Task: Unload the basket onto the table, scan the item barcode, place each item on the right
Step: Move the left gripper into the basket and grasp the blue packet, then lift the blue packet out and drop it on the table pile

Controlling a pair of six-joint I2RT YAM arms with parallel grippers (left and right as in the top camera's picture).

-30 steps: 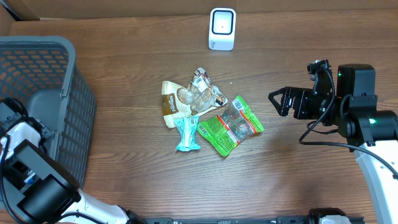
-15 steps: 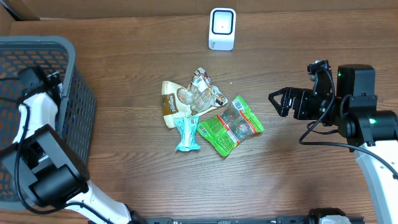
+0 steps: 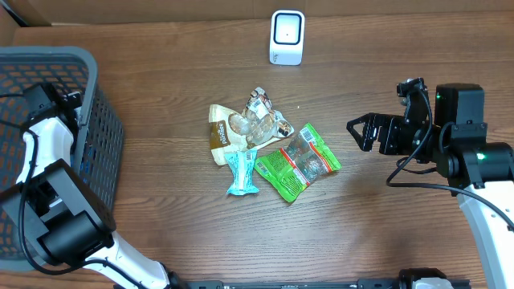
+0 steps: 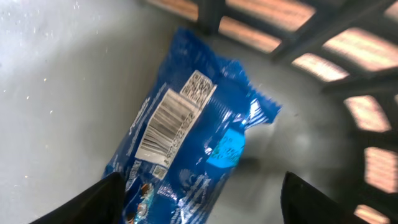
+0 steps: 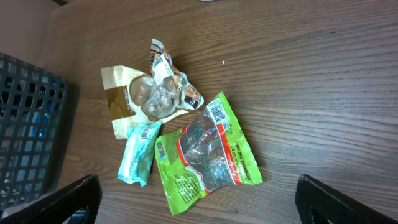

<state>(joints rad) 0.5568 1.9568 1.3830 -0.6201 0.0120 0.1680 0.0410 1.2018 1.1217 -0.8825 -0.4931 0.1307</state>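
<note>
Blue packet lies on grey basket floor just ahead of left pincer, barcode up; long axis slants from beside one finger away toward far crimped end. Left pincer spread wide, gripping nothing. Right pincer fully agape above wooden table, empty; snack pile well ahead of it

Bright even light, sharp blue packet

Little pile of snack packs on the wood desk: green packet touching a mint wrapper, and a crumpled clear wrapper on a tan pouch. Dark mesh basket at left. Fingers spread wide.
</note>
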